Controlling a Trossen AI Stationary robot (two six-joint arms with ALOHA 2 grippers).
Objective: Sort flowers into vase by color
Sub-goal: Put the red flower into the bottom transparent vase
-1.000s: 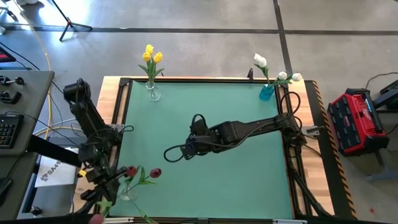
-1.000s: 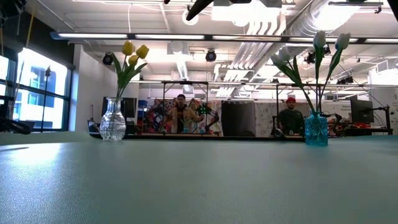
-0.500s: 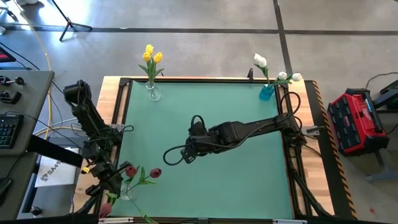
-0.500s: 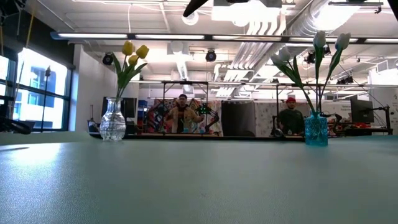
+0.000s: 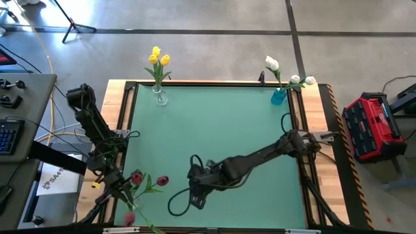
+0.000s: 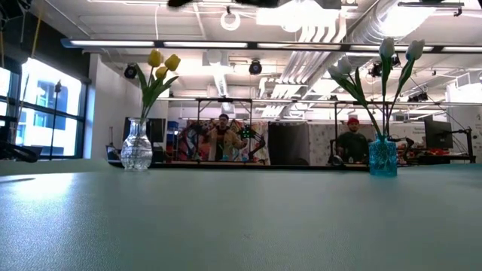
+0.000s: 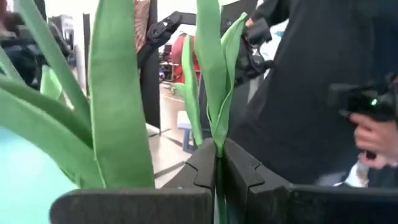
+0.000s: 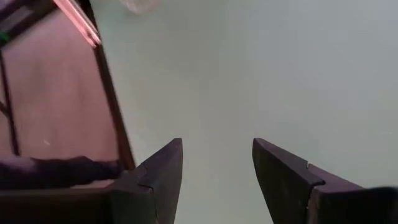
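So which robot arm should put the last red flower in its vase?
The left. Its gripper is shut on the red flower's stem beside the clear vase. The right gripper is open, empty, farther away.

Matt green table top [image 5: 221, 123] with a wooden rim; clear glass vase [image 6: 136, 147]; blue glass vase [image 6: 382, 156].

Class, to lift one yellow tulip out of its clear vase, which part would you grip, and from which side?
Probably the thin stem just above the clear vase mouth, approached level from the open mat side: the yellow tulip stands nearly upright at the far edge.
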